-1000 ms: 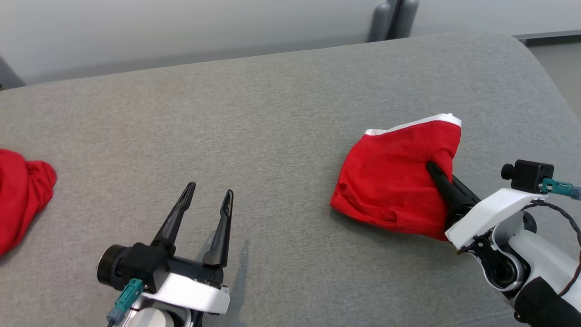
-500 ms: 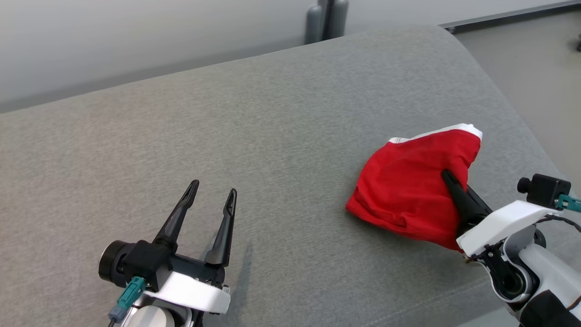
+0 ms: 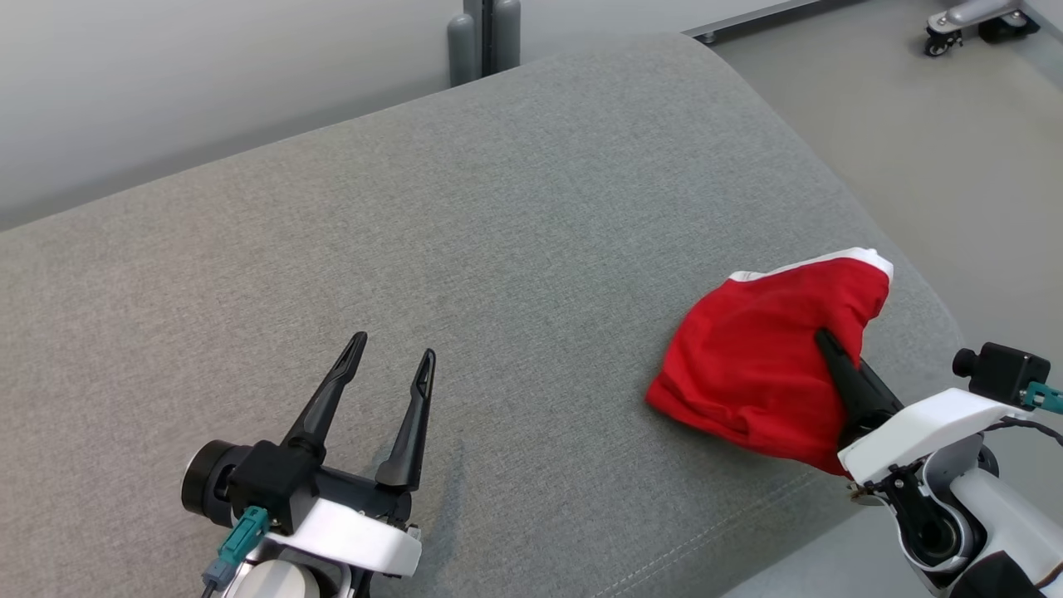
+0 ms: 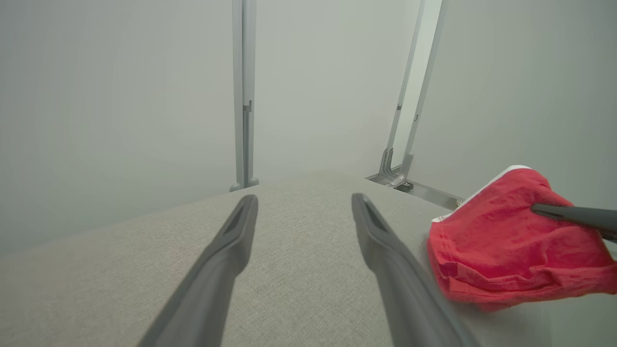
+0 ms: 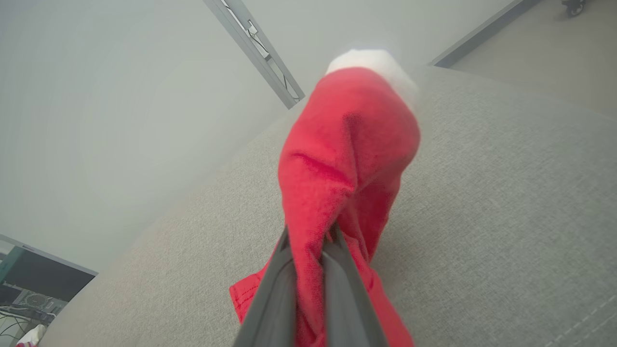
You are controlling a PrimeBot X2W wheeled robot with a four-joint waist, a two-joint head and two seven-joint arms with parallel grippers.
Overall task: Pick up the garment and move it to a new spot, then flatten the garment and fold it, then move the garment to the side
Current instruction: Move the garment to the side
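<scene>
The right gripper is clamped tight on a pinch of the red garment, cloth squeezed between both fingers. Against a second ago, the head has swung right, and the garment with its white band has also travelled. It sat below the grey post behind the grey cushion and now hangs near the cushion's right end. That looks like the last step, moving it aside, nearly done. The cloth is held up in a bundle just above the cushion. The left gripper hangs over the cushion's near side, jaws wide, holding nothing. Nothing blocks the path, but the cushion's rounded right edge is close, with bare floor beyond. A wheeled base stands far beyond the cushion.
</scene>
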